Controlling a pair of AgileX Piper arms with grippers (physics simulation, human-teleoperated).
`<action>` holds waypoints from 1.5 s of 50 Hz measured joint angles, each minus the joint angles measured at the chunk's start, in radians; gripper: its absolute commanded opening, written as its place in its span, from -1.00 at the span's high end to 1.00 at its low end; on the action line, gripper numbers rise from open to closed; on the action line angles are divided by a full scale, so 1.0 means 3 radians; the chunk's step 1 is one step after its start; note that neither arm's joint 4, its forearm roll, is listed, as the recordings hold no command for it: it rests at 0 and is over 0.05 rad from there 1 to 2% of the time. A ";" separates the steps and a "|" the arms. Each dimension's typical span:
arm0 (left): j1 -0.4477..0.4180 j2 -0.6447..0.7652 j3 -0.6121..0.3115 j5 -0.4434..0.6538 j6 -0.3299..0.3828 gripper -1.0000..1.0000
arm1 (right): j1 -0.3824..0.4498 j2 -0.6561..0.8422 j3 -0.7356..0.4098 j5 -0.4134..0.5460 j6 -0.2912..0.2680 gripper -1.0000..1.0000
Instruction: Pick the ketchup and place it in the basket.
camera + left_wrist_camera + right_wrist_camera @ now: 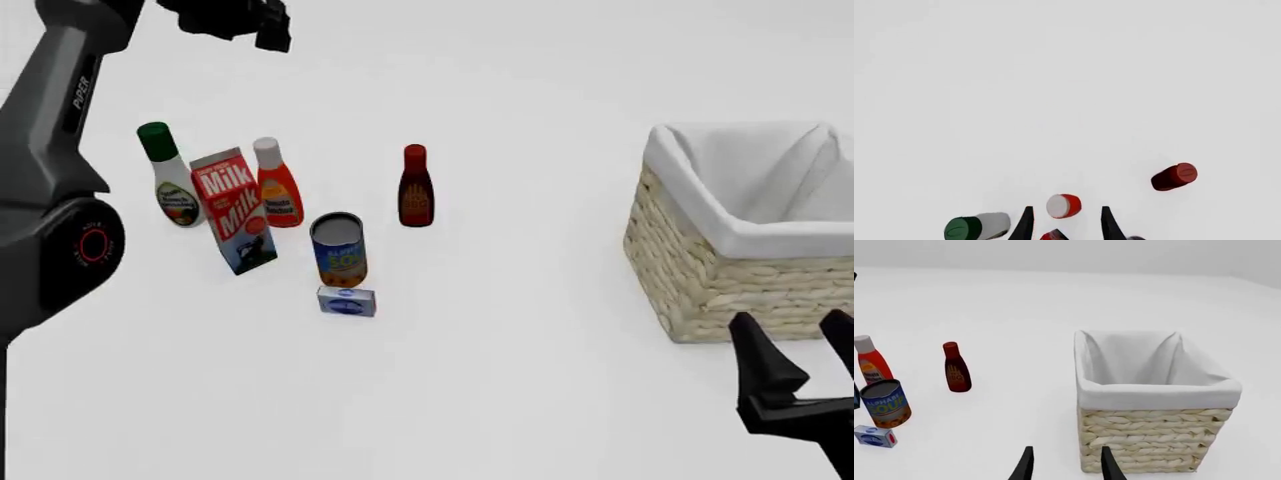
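Currently we see the ketchup (pixel 278 185) upright on the worktop (pixel 507 380), just beside the milk carton (pixel 234 210), well apart from the basket (pixel 747 240). Left hand (pixel 1064 225) is spread open and empty above it; right hand (pixel 790 350) open, empty, near the basket.

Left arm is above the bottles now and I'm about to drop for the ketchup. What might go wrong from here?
1. The ketchup stands close beside the milk carton; an open left gripper descending may knock the carton over.
2. The green-capped bottle is just past the carton, so a toppled carton may take it down too.
3. The dark red bottle stands along the way to the basket; a low carry may clip it.
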 measured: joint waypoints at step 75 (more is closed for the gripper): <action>0.0085 -0.0006 0.1452 -0.1025 0.0029 -1.00 | 0.0025 0.0451 0.0000 -0.0355 -0.0020 -1.00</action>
